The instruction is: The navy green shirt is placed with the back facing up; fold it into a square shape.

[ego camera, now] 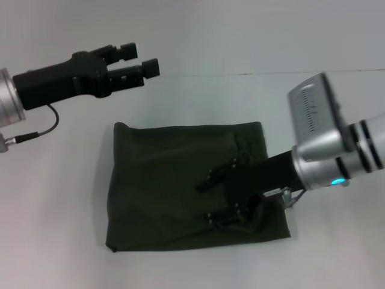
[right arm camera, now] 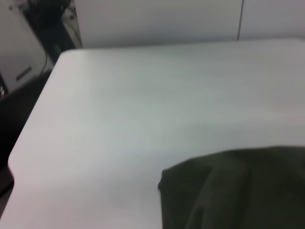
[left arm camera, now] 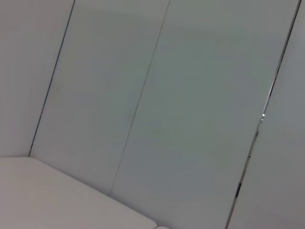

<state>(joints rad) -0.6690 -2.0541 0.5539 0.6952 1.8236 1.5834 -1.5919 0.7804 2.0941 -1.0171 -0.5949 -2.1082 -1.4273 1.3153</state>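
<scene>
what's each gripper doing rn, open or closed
Left gripper: open, empty, raised beyond the shirt's far left corner.
Right gripper: open, fingers spread low over the shirt's right part, gripping nothing.

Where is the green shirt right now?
In the head view the shirt lies folded on the white table, centre front. The right pincer is over its right half, open.

Bare table rings the shirt; only the right tool overlies it.
</scene>
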